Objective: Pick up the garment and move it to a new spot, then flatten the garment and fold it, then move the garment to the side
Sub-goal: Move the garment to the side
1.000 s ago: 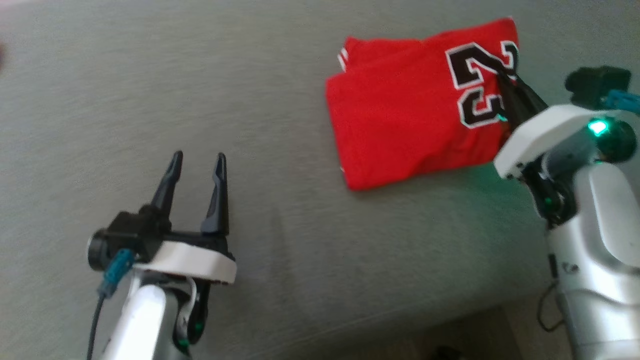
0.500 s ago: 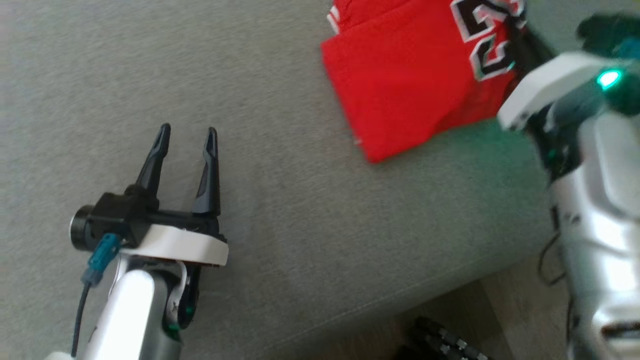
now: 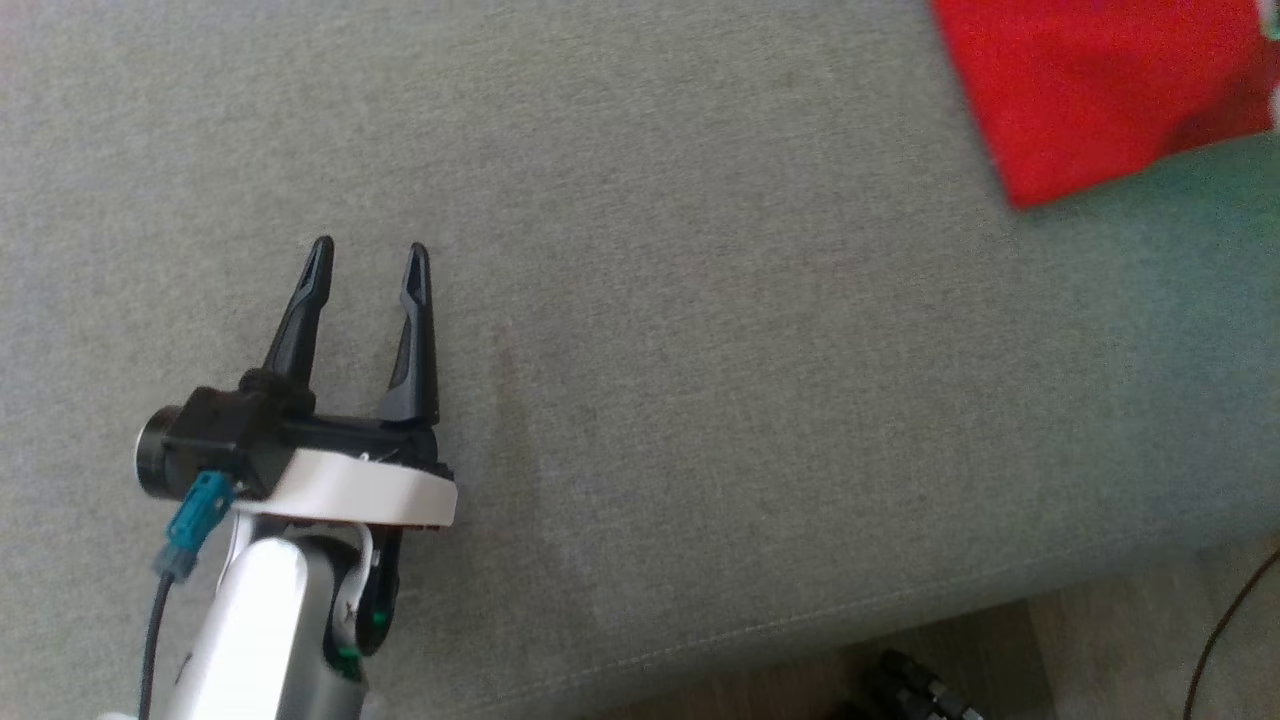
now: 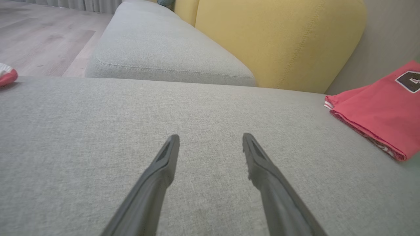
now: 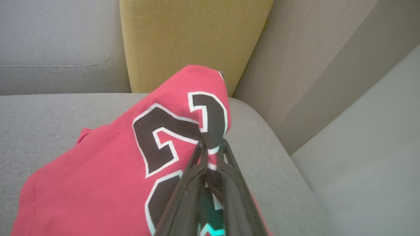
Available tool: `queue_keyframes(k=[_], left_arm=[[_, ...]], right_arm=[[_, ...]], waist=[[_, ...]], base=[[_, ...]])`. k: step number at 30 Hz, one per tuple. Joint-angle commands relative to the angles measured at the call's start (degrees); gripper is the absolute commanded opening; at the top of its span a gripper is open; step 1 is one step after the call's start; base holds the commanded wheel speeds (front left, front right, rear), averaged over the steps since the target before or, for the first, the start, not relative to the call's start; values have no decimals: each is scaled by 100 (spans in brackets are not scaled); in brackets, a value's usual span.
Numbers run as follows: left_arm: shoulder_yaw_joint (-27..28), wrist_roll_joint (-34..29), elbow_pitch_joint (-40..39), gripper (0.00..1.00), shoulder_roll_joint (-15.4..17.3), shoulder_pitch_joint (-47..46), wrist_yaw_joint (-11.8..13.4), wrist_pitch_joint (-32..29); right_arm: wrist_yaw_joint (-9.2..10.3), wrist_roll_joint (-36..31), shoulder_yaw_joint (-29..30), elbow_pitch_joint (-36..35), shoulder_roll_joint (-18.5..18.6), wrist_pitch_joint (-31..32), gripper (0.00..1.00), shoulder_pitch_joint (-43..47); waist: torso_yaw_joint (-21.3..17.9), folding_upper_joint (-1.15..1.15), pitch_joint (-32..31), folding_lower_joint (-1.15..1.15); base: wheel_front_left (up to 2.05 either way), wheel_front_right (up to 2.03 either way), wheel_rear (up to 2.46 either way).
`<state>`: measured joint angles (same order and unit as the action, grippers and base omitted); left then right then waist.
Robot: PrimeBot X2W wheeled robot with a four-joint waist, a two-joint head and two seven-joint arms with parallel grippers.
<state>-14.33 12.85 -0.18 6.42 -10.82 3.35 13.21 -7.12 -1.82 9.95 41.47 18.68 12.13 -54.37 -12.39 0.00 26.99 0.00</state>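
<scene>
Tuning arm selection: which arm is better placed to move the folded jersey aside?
Right. The right gripper is shut on the jersey, pinching fabric at the number. The left gripper is open over bare seat, well apart from the jersey.

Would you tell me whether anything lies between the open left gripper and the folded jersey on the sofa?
Nothing visible does: only bare grey cushion separates the left gripper from the garment, whose numbered edge the right gripper is pinching.
</scene>
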Motion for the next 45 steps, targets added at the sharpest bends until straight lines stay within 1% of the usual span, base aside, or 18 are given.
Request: queue_keyframes(k=[1,3,7,16,19,20,22,23,28,33,38,45], left_arm=[[125,17,-228,100,18,-91,25,38],[100,13,-243,100,13,-97,29,53],[79,10,-258,100,13,-90,46,65],[41,29,-289,100,43,-66,63,69],[27,40,-289,100,53,-48,66,70],[19,45,-282,100,53,-43,67,70],[4,55,-269,100,48,-42,70,72],[-3,61,-264,100,46,-45,71,73],[-29,88,-245,100,37,-50,80,79],[-29,131,-199,100,19,-52,94,97],[13,190,-115,100,-10,-51,114,126],[125,293,76,100,-65,-50,135,159]], right_arm=[[-36,-42,12,-206,159,0,0,-208],[-36,-174,179,-205,257,13,0,-325],[-36,-339,289,-282,334,50,0,-415],[-36,-535,370,-315,393,65,0,-444],[-36,-698,410,-359,392,33,0,-400],[-36,-758,449,-378,361,21,5,-375],[-36,-872,517,-368,323,-4,54,-332],[-36,-918,535,-360,288,-27,100,-315],[-36,-1097,611,-323,110,-149,100,-253],[-36,-1079,531,-234,-41,-395,100,-259],[-36,-920,273,-169,-210,-630,100,-234],[-36,-516,-192,-145,-413,-958,100,-14]], waist=[[27,0,24,0],[68,0,52,0],[99,0,69,0],[166,0,42,0],[194,0,21,0],[205,0,12,0],[228,0,-3,0],[240,0,-10,0],[309,0,-48,0],[413,0,-124,0],[546,0,-323,0],[777,0,-754,0]], base=[[0,0,0],[0,0,0],[0,0,0],[0,0,0],[0,0,0],[0,0,0],[0,0,0],[0,0,0],[0,0,0],[0,0,0],[0,0,0],[0,0,0]])
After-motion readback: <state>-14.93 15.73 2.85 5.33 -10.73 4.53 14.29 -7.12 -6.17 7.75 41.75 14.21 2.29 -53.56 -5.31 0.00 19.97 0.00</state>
